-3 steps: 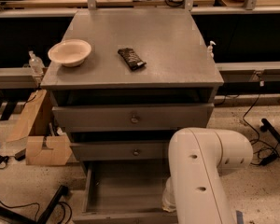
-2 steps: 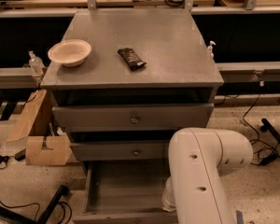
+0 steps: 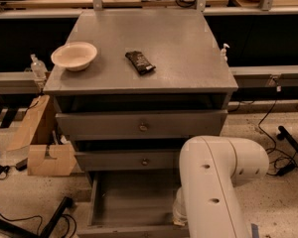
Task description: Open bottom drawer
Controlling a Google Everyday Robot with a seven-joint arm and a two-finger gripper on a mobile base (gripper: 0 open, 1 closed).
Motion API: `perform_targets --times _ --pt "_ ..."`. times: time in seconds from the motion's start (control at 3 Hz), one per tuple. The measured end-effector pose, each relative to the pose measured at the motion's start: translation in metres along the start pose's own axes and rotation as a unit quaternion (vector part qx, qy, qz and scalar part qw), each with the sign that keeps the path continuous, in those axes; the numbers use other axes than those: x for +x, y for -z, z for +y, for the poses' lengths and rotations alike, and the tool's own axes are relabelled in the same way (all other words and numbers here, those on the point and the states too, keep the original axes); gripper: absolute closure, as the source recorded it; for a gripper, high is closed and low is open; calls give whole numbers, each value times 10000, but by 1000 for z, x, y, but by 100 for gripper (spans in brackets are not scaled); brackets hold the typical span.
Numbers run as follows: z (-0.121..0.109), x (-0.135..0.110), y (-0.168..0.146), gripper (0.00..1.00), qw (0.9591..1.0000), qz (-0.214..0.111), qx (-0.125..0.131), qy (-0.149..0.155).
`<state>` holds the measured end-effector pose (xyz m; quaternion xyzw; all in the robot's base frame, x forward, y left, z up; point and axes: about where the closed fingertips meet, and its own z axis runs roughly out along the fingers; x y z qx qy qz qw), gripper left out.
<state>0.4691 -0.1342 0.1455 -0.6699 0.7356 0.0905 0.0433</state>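
Broadly, one grey metal cabinet [image 3: 64, 113] fills the middle of the view, and its flat worktop [image 3: 184, 53] is scuffed and dull. One white robot arm [image 3: 213, 187] rises in the lower right and covers the right end of the lowest drawer. The pincer is mostly hidden below that arm, so I cannot tell whether it is released or clenched.

The cabinet has three drawers. The top drawer [image 3: 104, 125] and the middle drawer [image 3: 114, 160] each show a small round knob on the front. The bottom drawer [image 3: 131, 197] stands pulled out toward the camera, its grey tray open to view.

One folded cardboard box [image 3: 44, 155] leans on the speckled floor [image 3: 273, 207] at the cabinet's left. Dark cables [image 3: 268, 133] trail over the floor on the right.

One cream bowl [image 3: 74, 55] sits near the worktop's left edge. One dark wrapped snack bar [image 3: 140, 62] lies toward the middle. Two small bottles stand off the worktop: one clear bottle [image 3: 37, 66] past the left edge, and one pump bottle [image 3: 223, 51] past the right edge.
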Motion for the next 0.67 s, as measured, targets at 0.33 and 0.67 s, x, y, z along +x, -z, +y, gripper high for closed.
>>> perform_targets --times 0.33,0.67 --pt "-20 -8 0 0 10000 0 0 0" --pt "-22 -8 0 0 10000 0 0 0"
